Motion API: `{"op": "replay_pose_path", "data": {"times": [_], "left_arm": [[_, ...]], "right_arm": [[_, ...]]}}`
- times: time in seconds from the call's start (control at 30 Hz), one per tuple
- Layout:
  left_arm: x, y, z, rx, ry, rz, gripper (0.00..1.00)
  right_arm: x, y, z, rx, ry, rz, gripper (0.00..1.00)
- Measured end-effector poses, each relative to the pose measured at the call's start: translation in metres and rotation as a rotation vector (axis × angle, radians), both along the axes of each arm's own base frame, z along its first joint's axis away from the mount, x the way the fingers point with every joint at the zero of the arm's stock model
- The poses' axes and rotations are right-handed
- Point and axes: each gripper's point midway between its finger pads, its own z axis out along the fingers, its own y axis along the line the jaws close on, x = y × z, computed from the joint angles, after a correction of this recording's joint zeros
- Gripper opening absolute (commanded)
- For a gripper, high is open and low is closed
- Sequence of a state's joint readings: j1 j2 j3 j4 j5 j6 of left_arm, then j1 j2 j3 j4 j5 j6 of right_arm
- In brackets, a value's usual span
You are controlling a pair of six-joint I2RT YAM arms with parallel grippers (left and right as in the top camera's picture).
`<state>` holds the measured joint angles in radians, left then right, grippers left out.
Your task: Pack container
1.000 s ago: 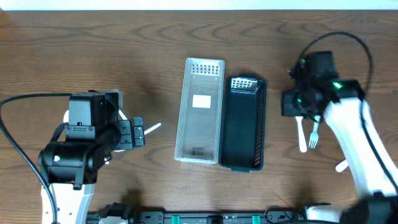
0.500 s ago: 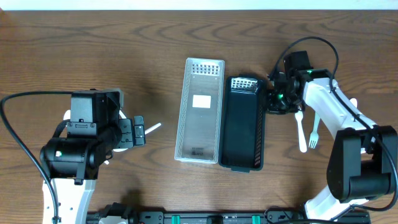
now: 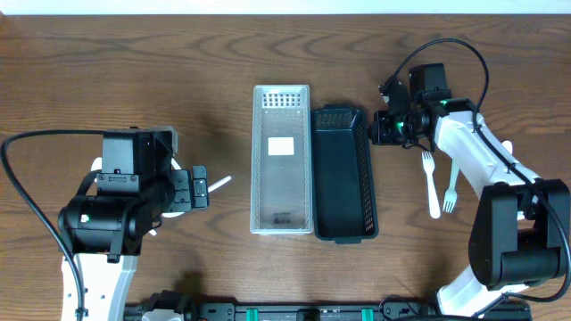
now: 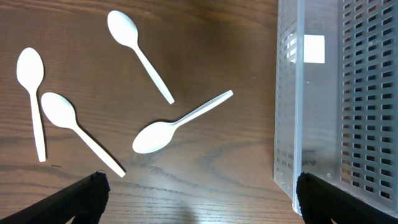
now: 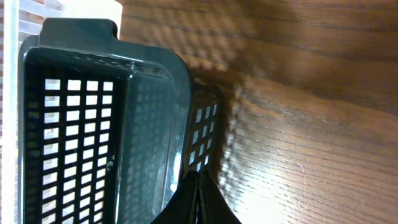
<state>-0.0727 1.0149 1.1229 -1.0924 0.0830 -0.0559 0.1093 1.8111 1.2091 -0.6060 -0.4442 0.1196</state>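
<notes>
A clear white basket [image 3: 260, 160] and a black basket [image 3: 343, 183] stand side by side at the table's middle, both empty. My right gripper [image 3: 380, 127] is shut, its tips [image 5: 199, 200] against the outside of the black basket's [image 5: 74, 124] right wall near its far end. Two white forks [image 3: 431, 183] lie to the right of it. My left gripper [image 3: 198, 188] is open and empty above the table [image 4: 199, 200]. Several white spoons [image 4: 168, 127] lie in front of it, left of the white basket [image 4: 298, 124].
The brown wooden table [image 3: 178, 71] runs to a pale far edge. The right arm [image 3: 473, 160] reaches in from the lower right, with a black cable looping above it. The left arm's body [image 3: 107, 214] covers most of the spoons in the overhead view.
The right gripper came in from the right to the black basket's wall. Both baskets' far ends have swung left and the baskets now stand straight. The left arm has not moved.
</notes>
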Motion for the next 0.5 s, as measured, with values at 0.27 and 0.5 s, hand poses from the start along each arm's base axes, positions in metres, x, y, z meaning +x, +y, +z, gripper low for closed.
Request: {"op": "replay_pose_path", "data": {"times": [0.27, 0.5], "left_arm": [[0.0, 0.0, -0.001, 0.0, 0.006, 0.0, 0.98], [0.0, 0.0, -0.001, 0.0, 0.007, 0.0, 0.98]], "right_arm": [[-0.011, -0.041, -0.008, -0.203, 0.072, -0.123, 0.2], [-0.04, -0.064, 0.087, -0.296, -0.031, -0.127, 0.04]]}}
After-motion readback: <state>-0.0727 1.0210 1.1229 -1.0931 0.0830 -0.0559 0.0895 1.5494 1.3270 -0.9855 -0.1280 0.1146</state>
